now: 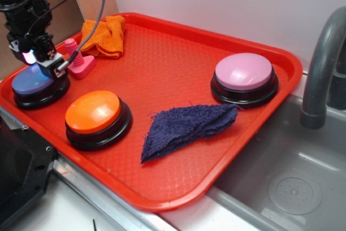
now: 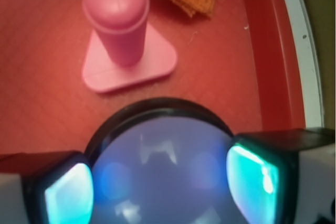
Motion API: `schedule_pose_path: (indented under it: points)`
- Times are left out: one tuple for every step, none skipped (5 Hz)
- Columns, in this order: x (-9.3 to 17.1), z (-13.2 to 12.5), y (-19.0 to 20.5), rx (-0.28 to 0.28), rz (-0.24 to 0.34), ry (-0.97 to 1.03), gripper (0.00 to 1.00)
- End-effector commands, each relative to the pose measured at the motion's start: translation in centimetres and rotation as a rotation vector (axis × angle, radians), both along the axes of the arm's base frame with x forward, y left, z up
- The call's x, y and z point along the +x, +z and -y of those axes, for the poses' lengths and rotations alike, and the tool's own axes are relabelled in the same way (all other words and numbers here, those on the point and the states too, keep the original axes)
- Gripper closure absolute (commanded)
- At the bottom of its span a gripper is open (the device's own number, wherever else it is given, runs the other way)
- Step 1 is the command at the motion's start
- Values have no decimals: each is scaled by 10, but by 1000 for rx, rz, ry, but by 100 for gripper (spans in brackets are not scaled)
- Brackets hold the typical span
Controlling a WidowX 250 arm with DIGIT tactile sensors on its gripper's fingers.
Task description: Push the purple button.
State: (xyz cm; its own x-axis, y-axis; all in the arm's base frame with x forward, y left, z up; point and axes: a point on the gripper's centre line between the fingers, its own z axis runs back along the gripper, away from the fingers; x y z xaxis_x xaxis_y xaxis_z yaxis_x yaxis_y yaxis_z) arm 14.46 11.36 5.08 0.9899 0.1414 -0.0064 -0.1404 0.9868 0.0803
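Purple button (image 1: 31,81) sits at the left edge of the exterior frame on the red tray (image 1: 178,63), with your gripper (image 1: 37,58) right over its dome, fingers spread apart and holding nothing. You look to be at the press step: next move is straight down. Wrist view shows both pads straddling the dome and the pink peg (image 2: 118,19) beyond; exterior alone shows the orange button (image 1: 93,112), the pink button (image 1: 243,72) and the blue cloth (image 1: 184,128).

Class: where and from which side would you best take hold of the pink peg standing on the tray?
Probably the pink peg by its upright round stem, tool descending from above, fingers on opposite sides. The flat base lies flush on the tray, offering little purchase.
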Motion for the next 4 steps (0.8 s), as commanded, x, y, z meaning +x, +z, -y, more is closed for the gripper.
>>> schedule_pose_path:
  points:
    - [-2,-1,24,23,26,4,0]
    - [-3,1,33,32,38,6,0]
    - [-2,3,42,39,40,13,0]
    - [-1,5,48,38,43,5,0]
